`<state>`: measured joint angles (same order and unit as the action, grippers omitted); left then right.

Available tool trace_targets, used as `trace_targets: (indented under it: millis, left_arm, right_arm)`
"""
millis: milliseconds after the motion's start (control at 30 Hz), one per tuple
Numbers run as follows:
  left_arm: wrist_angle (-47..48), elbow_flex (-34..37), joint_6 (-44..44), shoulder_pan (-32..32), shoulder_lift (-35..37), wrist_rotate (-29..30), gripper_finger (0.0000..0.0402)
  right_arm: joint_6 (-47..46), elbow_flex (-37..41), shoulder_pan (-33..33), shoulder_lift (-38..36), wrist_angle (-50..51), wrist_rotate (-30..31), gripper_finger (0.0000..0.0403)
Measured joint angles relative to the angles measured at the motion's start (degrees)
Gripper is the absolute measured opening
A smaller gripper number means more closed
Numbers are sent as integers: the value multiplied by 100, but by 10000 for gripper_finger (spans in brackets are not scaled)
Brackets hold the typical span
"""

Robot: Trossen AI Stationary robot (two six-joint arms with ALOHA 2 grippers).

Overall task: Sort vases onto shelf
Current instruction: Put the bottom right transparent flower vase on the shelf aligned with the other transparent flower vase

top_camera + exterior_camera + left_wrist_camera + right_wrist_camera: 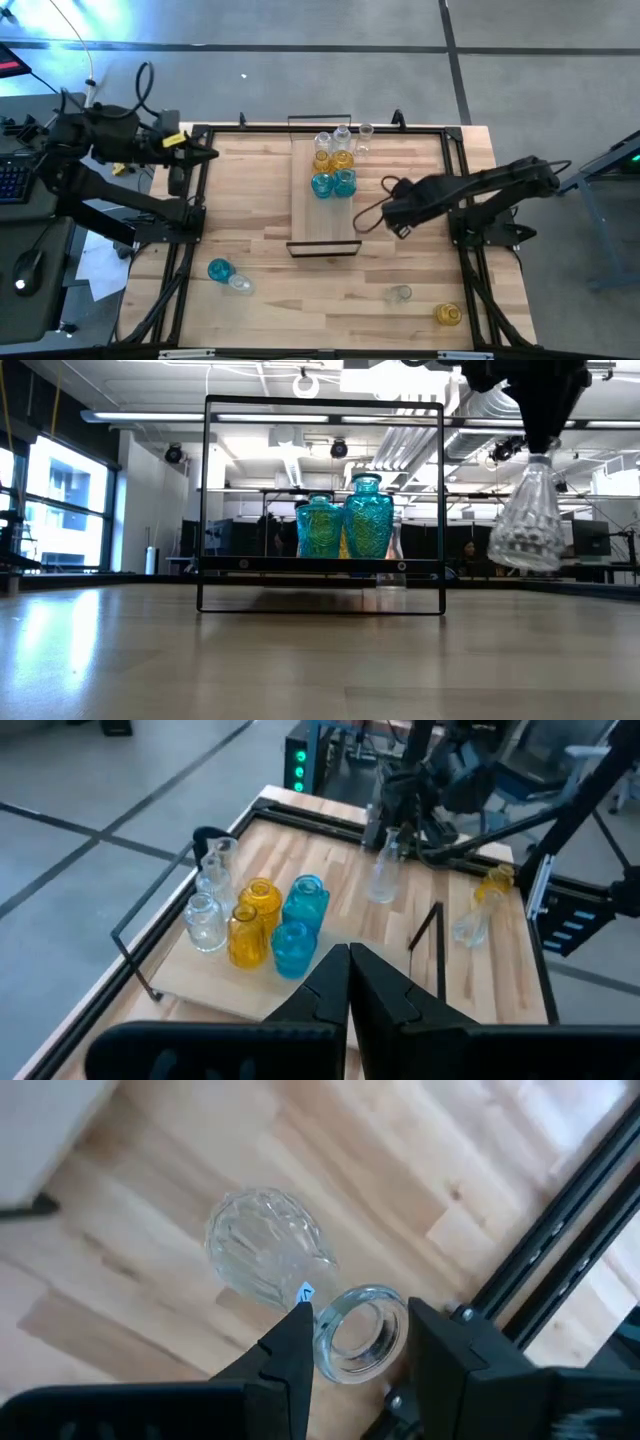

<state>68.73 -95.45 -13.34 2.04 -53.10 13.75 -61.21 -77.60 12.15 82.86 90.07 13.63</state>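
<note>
A: So, where is the clear vase (pixel 265 1245) at this moment?

B: Hanging off the desk (pixel 260 300) in the right gripper (pixel 355 1330), just to the right of the shelf (pixel 320 215). The jaws are closed on its neck, right under the rim, so the belly dangles upright below. The low view shows it clear of the wood, beside the shelf's black end frame (pixel 322 505).

A: Why hold it by the neck?

B: My guess is that it's the narrowest part the jaws can close around, and an upright vase can be set straight down on its base.

A: What's on the shelf already?

B: Its far half is occupied: clear vases (pixel 345 135) at the far end, then two amber ones (pixel 332 159), then two teal ones (pixel 334 184), upright and close together. That looks like grouping by colour. The near half of the board is bare.

A: And the rest?

B: On the desk's near side: a teal vase (pixel 219 269) with a clear one (pixel 240 284) beside it at the left, another clear one (pixel 400 294) and an amber one (pixel 448 314) at the right.

A: The left arm?

B: It waits off the desk's far left corner, the left gripper (pixel 348 982) with jaws pressed together and holding nothing.
</note>
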Motion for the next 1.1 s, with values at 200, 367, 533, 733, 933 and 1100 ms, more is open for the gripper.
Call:
trace_targets:
  millis: [200, 367, 533, 733, 933, 1100]
  left_arm:
    - [19, -1, -5, 0, 72, -1, 1]
    - [61, -1, 98, 0, 64, 55, 1]
    - [67, -1, 104, 0, 64, 97, 1]
    - [98, -1, 151, 0, 66, 384, 1]
    - [141, -1, 293, -2, 66, 660, 1]
    - [197, -1, 346, -2, 66, 977, 1]
  right_arm:
    - [404, -349, -506, -369, 3, 511, 95]
    - [811, -1024, -836, -471, 6, 838, 93]
    - [1348, -1715, -1044, -387, 1, 841, 92]
    - [1633, -2501, -1060, -246, 4, 678, 92]
    - [2015, -3326, -1028, 14, 4, 653, 92]
    - [2717, -4066, -1248, 605, 1, 699, 92]
